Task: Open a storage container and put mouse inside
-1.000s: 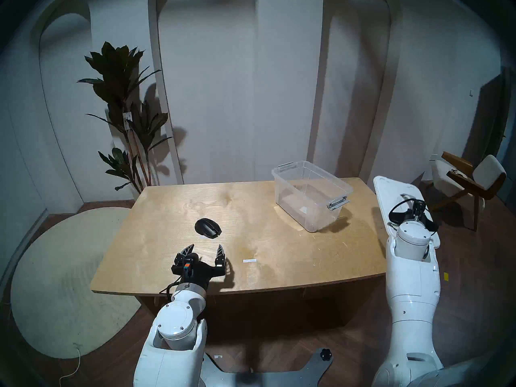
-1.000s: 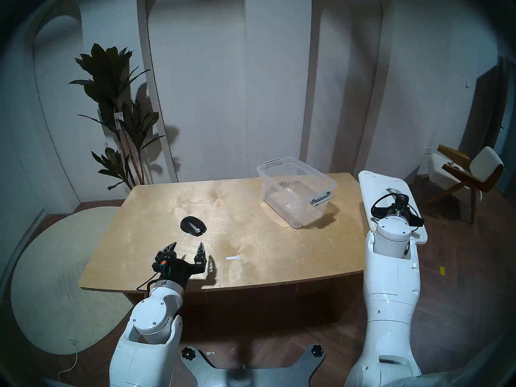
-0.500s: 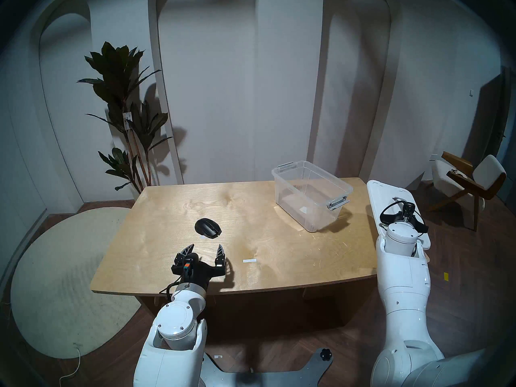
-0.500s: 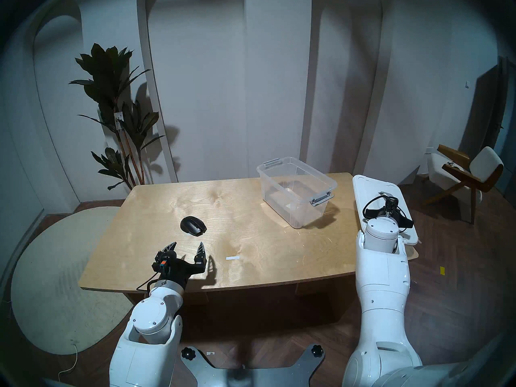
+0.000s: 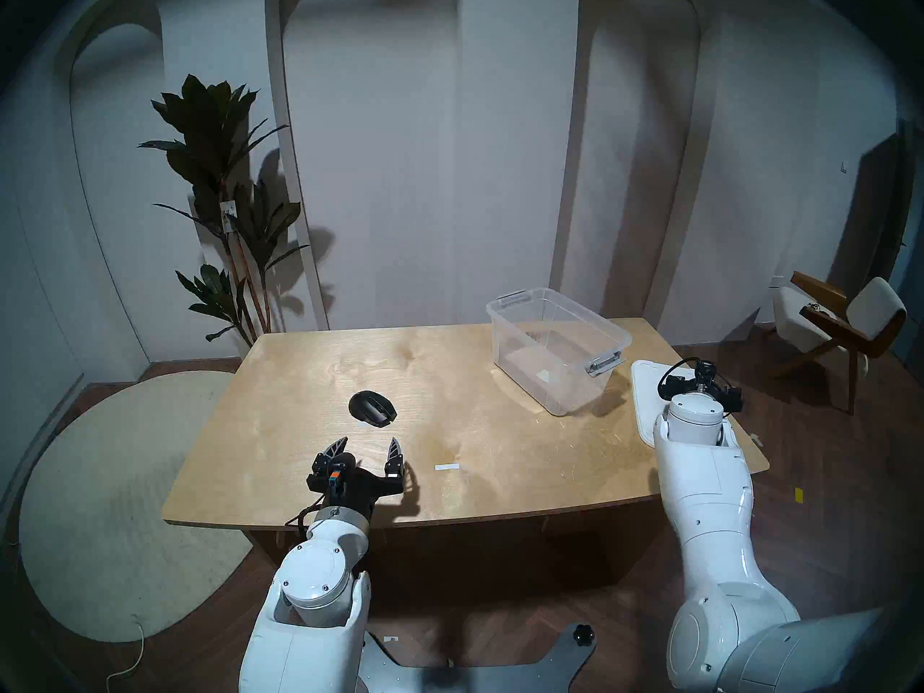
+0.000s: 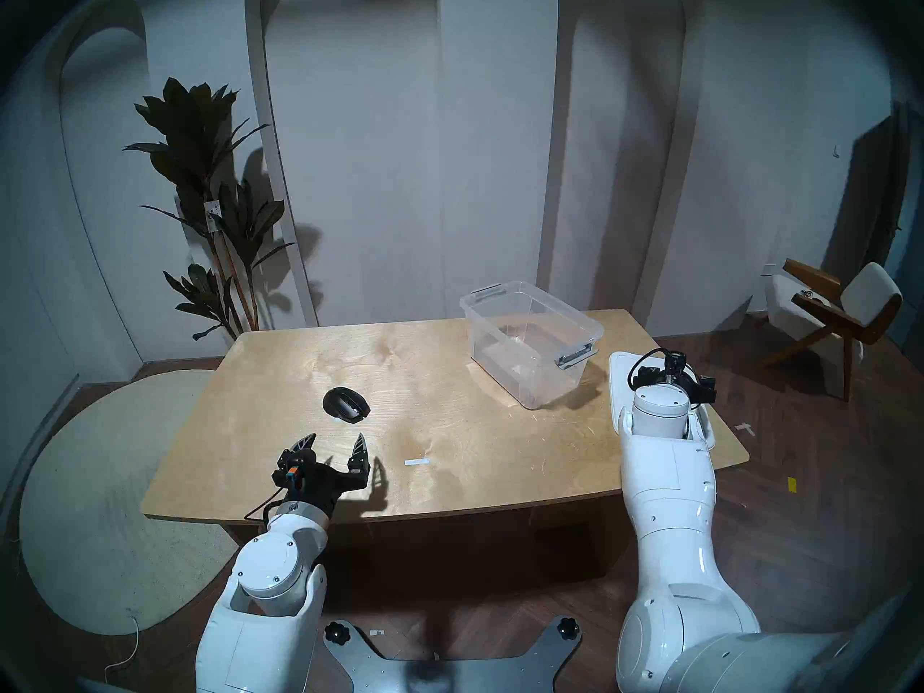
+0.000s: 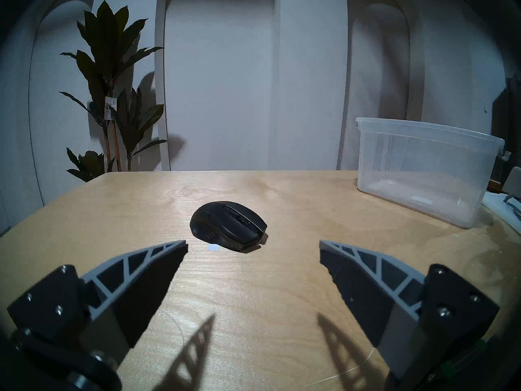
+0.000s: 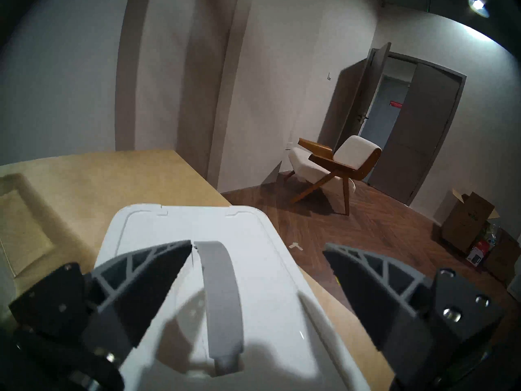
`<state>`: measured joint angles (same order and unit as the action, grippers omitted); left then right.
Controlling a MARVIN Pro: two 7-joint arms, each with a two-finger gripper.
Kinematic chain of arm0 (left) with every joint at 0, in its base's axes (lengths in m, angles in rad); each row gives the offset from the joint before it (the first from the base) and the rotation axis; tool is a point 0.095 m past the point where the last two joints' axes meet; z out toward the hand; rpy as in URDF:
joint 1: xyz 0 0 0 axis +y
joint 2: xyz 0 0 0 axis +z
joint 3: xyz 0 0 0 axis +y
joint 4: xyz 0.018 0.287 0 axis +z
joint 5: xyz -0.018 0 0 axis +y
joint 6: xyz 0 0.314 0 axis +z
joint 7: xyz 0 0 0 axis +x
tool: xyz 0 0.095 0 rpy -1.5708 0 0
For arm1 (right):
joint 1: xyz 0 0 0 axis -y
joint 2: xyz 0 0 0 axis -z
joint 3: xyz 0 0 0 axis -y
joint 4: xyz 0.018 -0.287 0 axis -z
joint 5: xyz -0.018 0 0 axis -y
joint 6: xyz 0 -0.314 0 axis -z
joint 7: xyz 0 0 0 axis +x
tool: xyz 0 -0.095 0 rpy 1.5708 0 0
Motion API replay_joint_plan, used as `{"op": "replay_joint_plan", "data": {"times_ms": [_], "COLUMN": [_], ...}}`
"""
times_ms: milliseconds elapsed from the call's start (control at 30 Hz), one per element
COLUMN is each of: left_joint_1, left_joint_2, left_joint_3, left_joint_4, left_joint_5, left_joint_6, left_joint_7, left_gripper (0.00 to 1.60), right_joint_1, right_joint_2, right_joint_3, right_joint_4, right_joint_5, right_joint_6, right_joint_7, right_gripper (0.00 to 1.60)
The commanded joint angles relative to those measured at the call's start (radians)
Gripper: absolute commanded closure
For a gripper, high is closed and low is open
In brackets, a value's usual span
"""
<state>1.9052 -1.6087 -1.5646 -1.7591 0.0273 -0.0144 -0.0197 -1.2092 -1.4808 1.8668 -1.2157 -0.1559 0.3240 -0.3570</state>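
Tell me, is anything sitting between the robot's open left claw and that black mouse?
Almost nothing: in the left wrist view, only bare wooden table and a small white mark at the mouse's near edge separate the left gripper from the mouse.

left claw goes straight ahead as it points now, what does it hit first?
Most likely the mouse. It lies on the table just ahead of the open left claw, roughly centred between the fingertips. The claw looks higher than the mouse, so it might pass over it.

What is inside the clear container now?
The container looks empty: through its clear walls only its bare floor and a small pale label show. The mouse lies outside on the table. The lid is off, so nothing covers the inside.
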Motion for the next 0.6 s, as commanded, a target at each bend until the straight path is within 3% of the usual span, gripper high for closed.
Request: {"op": "replay_joint_plan", "data": {"times_ms": [0,133,367,567], "left_joint_1": [-0.005,-0.005,-0.007,-0.007], "left_joint_2": [0.002,0.002,0.002,0.002], "left_joint_3": [0.002,0.002,0.001,0.001], "left_joint_4": [-0.022,-0.021,-0.017,-0.017], "left_joint_5": [-0.001,-0.001,-0.001,-0.001], "left_joint_6": [-0.005,-0.005,-0.005,-0.005], "left_joint_7": [0.001,0.001,0.000,0.000], "left_gripper": [0.00,0.00,0.00,0.00], "right_joint_1": [-0.063,-0.119,-0.229,-0.308], "right_joint_2": [-0.039,-0.045,0.027,0.088], "right_joint_3": [-0.017,-0.041,-0.091,-0.041], "right_joint_4": [-0.110,-0.164,-0.249,-0.299], "right_joint_5": [0.006,-0.010,-0.014,-0.008], "right_joint_6": [-0.012,-0.061,-0.157,-0.240], "right_joint_7": [0.011,0.011,0.160,0.275], "right_gripper": [0.00,0.00,0.00,0.00]}}
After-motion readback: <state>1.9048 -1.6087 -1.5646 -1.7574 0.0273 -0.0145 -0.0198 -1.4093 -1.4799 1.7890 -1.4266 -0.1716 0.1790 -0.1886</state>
